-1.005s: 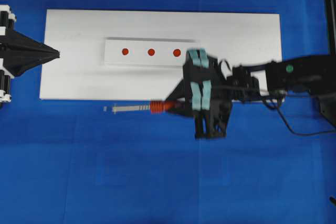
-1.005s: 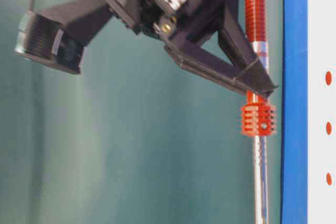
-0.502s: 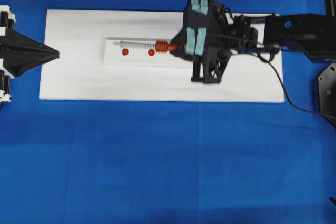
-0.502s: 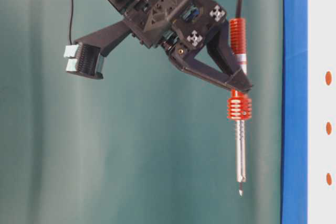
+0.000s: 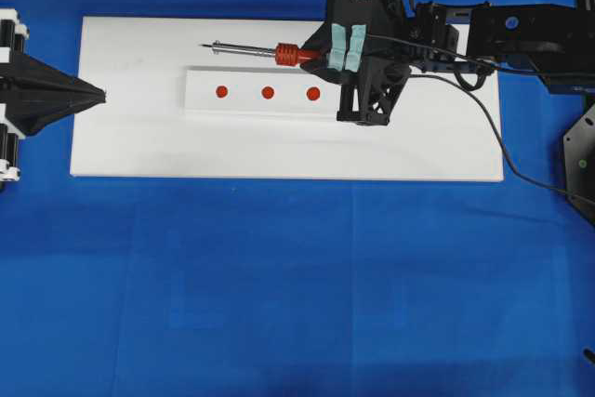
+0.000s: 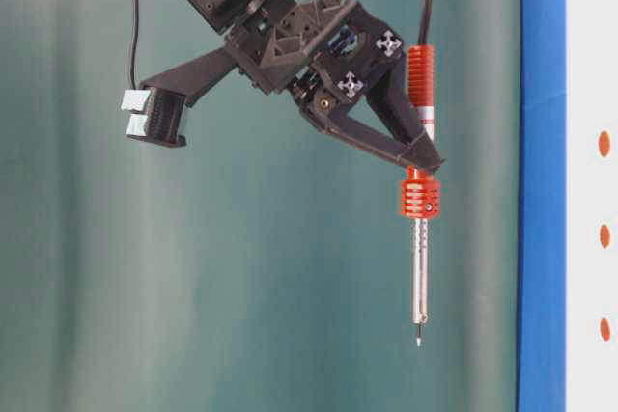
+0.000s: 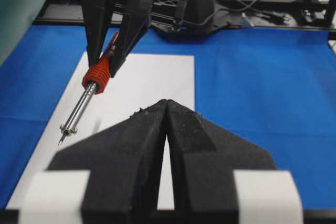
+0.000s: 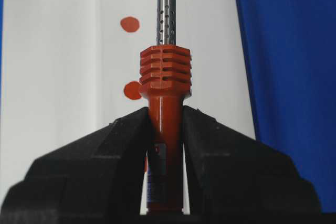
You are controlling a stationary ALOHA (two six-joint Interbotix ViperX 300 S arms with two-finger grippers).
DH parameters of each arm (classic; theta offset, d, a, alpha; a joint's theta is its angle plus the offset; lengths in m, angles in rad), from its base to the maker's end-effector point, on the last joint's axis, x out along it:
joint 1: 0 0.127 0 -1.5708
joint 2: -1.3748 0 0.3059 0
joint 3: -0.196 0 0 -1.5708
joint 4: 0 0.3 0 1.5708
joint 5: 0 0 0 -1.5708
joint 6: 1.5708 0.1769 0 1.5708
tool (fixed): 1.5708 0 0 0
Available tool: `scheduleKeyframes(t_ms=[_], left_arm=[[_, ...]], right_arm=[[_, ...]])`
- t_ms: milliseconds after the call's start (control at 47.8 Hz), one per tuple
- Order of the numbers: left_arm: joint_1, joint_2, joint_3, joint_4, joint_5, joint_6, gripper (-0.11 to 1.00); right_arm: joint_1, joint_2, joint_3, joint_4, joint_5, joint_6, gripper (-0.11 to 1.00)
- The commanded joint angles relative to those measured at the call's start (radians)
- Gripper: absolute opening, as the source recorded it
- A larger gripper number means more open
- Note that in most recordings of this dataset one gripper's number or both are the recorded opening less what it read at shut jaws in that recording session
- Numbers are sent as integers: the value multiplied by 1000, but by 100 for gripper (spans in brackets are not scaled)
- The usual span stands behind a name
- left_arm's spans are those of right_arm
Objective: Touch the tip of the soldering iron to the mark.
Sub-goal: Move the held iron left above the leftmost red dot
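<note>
The right gripper (image 5: 321, 51) is clamping its jaws fully around the orange-red handle of the soldering iron (image 5: 256, 49), holding it level above the white board (image 5: 139, 146), tip pointing toward the idle, closed left gripper (image 5: 98, 96). The mark (image 5: 268, 93), middle of 3 red dots on the white block (image 5: 200, 99), is lying beside the shaft, untouched. Because the tip is sitting past all 3 dots, a descent without pulling back and shifting sideways risks landing on bare board or a neighbouring dot.
</note>
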Motion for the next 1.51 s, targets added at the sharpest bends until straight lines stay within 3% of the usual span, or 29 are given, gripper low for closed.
scheduleKeyframes(t_ms=[0,126,523,1486], left_arm=[[3,5,-8,0,-9,0,0],[3,5,-8,0,-9,0,0],[3,6,-8,0,-9,0,0],[3,8,-8,0,-9,0,0]], right_arm=[[-2,-23,-29,-3,2,-2,6],[-2,-23,-29,-3,38,-2,6],[-2,-8,-84,-3,327,-38,6],[-2,-6,-94,-2,333,-43,6]])
